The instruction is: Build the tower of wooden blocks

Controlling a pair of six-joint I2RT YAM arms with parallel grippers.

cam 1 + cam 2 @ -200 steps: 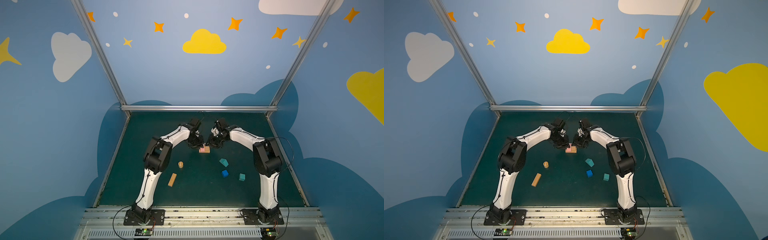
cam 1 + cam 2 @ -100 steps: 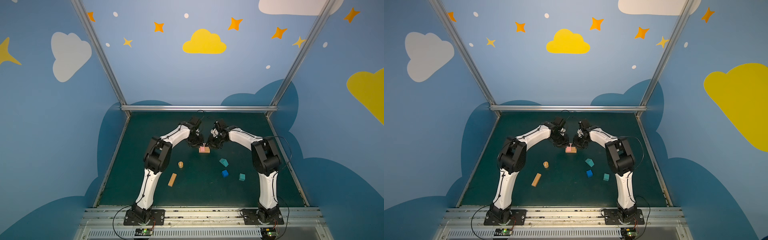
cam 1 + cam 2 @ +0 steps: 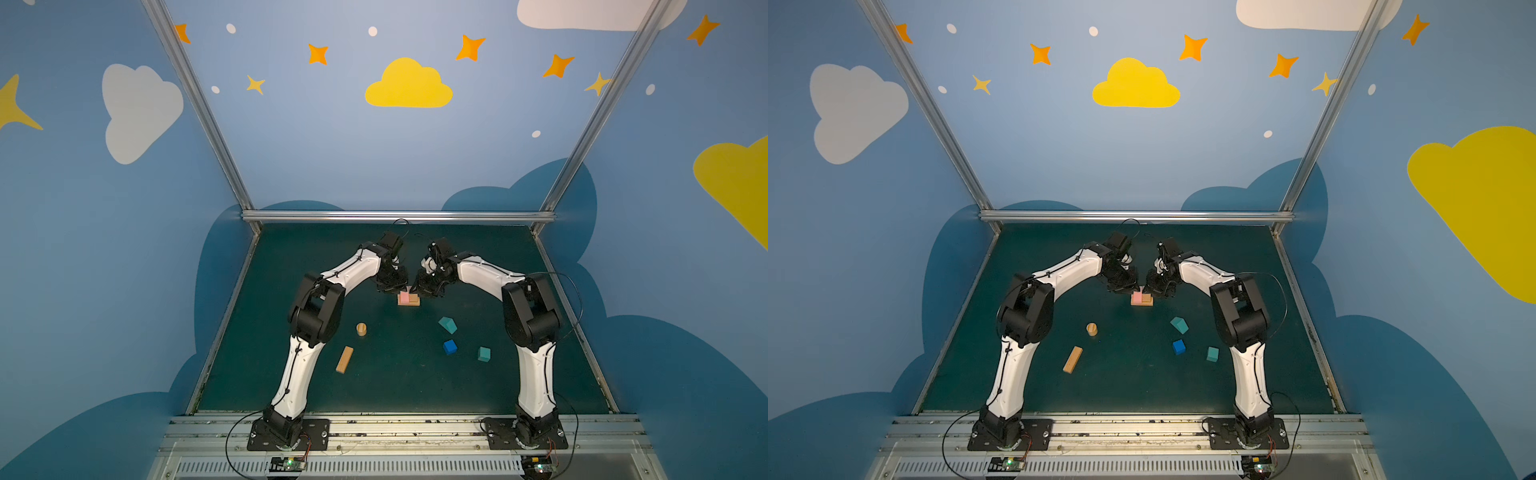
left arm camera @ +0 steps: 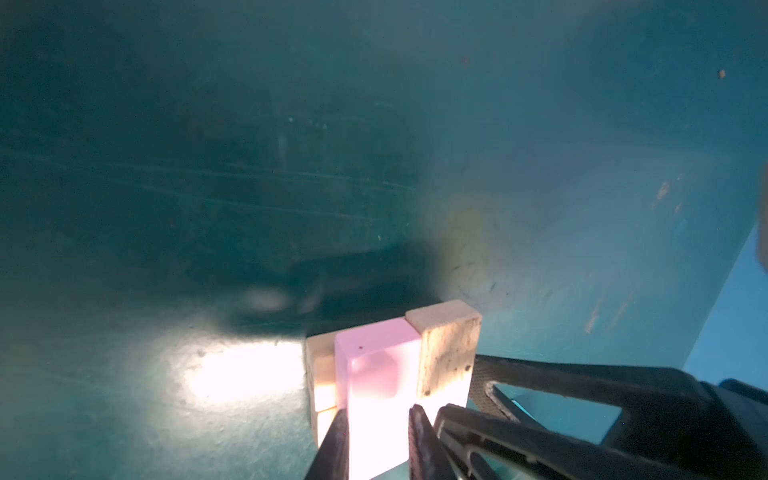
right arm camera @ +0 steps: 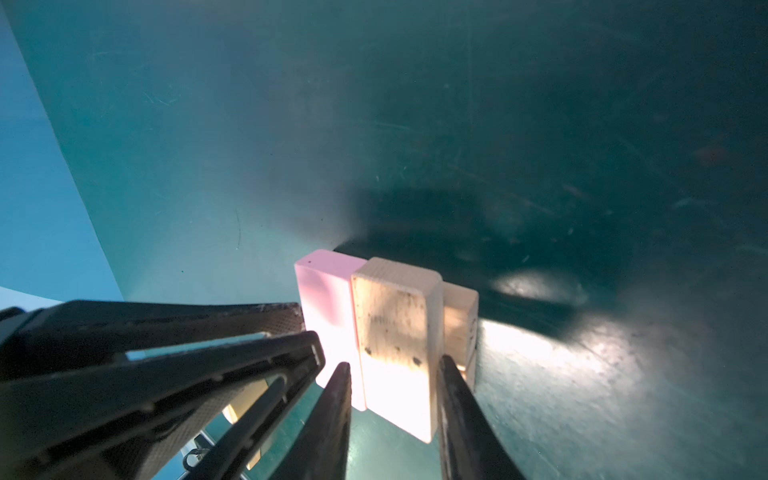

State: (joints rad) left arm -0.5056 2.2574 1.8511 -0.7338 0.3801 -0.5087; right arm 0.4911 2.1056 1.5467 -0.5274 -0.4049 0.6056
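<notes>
Wood block tower [image 3: 408,299] is started mid-desk [image 3: 395,386]. A tan base layer [image 4: 321,368] lies flat. On it sit the pink bar [image 5: 324,291] and the upper tan bar [image 5: 395,307], side by side with long sides touching.

Likely reason for the double hold: each arm steadies its own bar so the pair seats flush together and square on the base, and neither gets nudged off at release.

Left end effector [image 4: 379,411]: narrow gap, fingers pressed on the two long sides of the pink bar, clamped on it. Right end effector [image 5: 395,363]: a bit wider, fingers on both long sides of the upper tan bar, gripping it. The two end effectors come in from opposite ends of the tower and nearly meet over it.

Loose pieces all lie on the robot-base side of the tower, well apart from it and untouched:
- Toward the left arm: tan cylinder [image 3: 361,329], loose tan bar [image 3: 345,359].
- Toward the right arm: teal house-shaped piece [image 3: 447,324], blue cube [image 3: 450,347], teal cube [image 3: 483,354].

Judged early in the build: second layer being seated, five pieces left to stack.
</notes>
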